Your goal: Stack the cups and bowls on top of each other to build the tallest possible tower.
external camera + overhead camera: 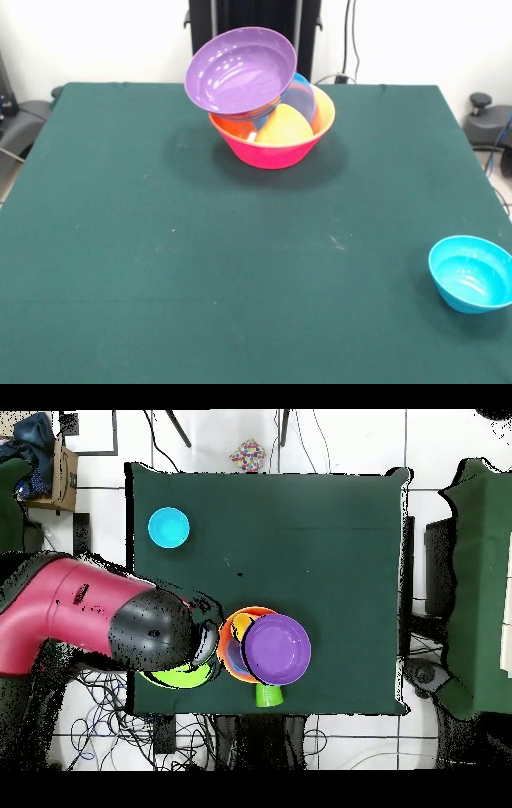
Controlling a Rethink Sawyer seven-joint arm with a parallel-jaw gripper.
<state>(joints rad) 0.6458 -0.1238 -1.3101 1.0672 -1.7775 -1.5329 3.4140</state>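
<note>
We see the tower [268,104] standing in the upper middle of the front view, at the far side of the dark green cloth-covered table [200,264]: a large glossy pink plastic bowl [272,152] sits lowest, an orange bowl rim [324,108] shows just inside it, a rounded yellow-orange piece [284,128] and a translucent blue bowl [300,96] lie in the pile, and a wide shallow purple plastic bowl [240,70] rests on top, tilted steeply with its opening facing the camera. We judge the stack as partly built and leaning, so its top piece looks insecure. One small glossy cyan-blue plastic bowl [472,274] sits alone at the lower right of the front view, well apart from the tower. In the overhead view a bright green bowl [182,676] peeks from under the red and black robot arm [90,619] at the lower left, and a small green plastic cup [268,695] lies just below the pile at the table's edge; we judge these three as still to be added. The gripper is mostly hidden beneath the arm's bulk, but its jaws are ordered closed. We find no brand, label or legible writing anywhere.
</note>
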